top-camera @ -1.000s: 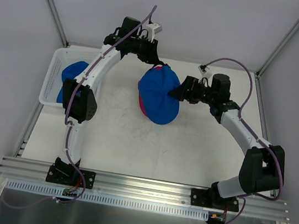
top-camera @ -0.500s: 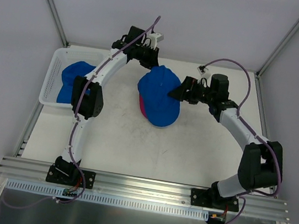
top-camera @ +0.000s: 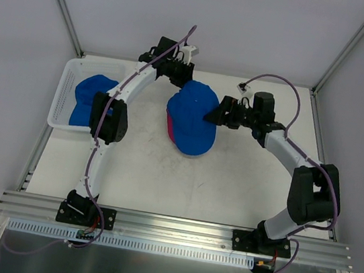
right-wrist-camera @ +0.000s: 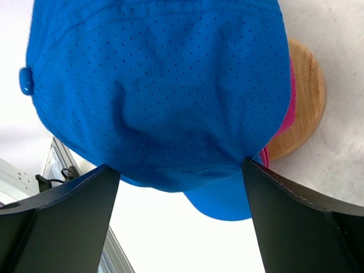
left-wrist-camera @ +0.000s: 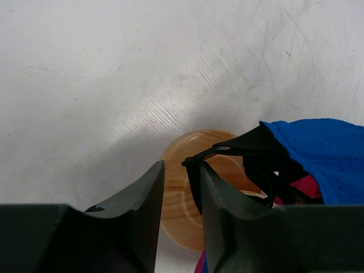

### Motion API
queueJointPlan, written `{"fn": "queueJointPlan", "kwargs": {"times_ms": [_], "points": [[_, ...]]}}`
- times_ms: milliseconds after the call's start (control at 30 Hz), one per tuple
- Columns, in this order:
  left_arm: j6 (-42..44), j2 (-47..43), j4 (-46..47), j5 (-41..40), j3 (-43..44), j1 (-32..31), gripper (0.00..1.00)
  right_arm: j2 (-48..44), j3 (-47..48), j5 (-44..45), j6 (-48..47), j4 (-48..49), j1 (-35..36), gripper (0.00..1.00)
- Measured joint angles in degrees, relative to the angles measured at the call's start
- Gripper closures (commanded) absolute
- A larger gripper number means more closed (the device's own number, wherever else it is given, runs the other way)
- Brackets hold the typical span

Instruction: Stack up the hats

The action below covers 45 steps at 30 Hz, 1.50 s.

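Observation:
A blue hat (top-camera: 193,114) lies on top of a pink hat (top-camera: 169,130) at mid-table, over a round wooden disc (left-wrist-camera: 176,210). My left gripper (top-camera: 180,75) is at the stack's far edge. Its jaws (left-wrist-camera: 181,165) stand narrowly open, and the blue hat's black back strap (left-wrist-camera: 227,148) rests against the right finger. My right gripper (top-camera: 213,116) is at the stack's right side, wide open (right-wrist-camera: 178,165), with the blue hat's crown (right-wrist-camera: 153,85) between its fingers. The right fingertip (right-wrist-camera: 253,170) touches the fabric. Another blue hat (top-camera: 87,99) lies in the basket.
The white slatted basket (top-camera: 63,96) stands at the table's left edge, beside the left arm. The wooden disc (right-wrist-camera: 304,102) pokes out from under the pink hat (right-wrist-camera: 286,116). Grey enclosure walls surround the table.
The left arm has drawn in closer to the stack's far edge. The right gripper has come down slightly at the blue hat, and the stack has barely shifted.

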Motion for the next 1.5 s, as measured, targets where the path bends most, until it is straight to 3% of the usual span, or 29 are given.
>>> {"fn": "queueJointPlan", "kwargs": {"times_ms": [233,567,733,967,1133,1300,1500], "points": [[-0.2,-0.3,0.2,-0.1,-0.2,0.0,0.38,-1.9,-2.8,-0.9,-1.0,0.3,-0.1,0.06],[-1.3,-9.4,0.3,-0.5,-0.3,0.2,0.26,-9.4,-4.3,-2.1,-1.2,0.5,-0.2,0.02],[-1.5,-16.6,0.7,1.5,-1.7,0.2,0.25,-11.3,-4.6,-2.2,-1.2,0.4,-0.4,0.0],[-4.1,-22.7,1.2,5.5,-8.0,2.9,0.33,-12.4,-4.6,-1.7,-1.9,-1.3,-1.2,0.0],[-5.5,-28.1,-0.6,6.3,-17.4,14.0,0.32,-13.8,-1.8,1.7,-6.1,-8.9,-1.3,0.0],[0.4,-37.4,-5.9,-0.1,-25.3,26.4,0.32,-16.3,1.3,6.4,-12.2,-15.4,-1.5,0.01],[7.4,-43.5,-8.9,-8.3,-32.5,30.9,0.38,-16.9,2.5,9.0,-16.6,-20.7,-1.7,0.0]]}}
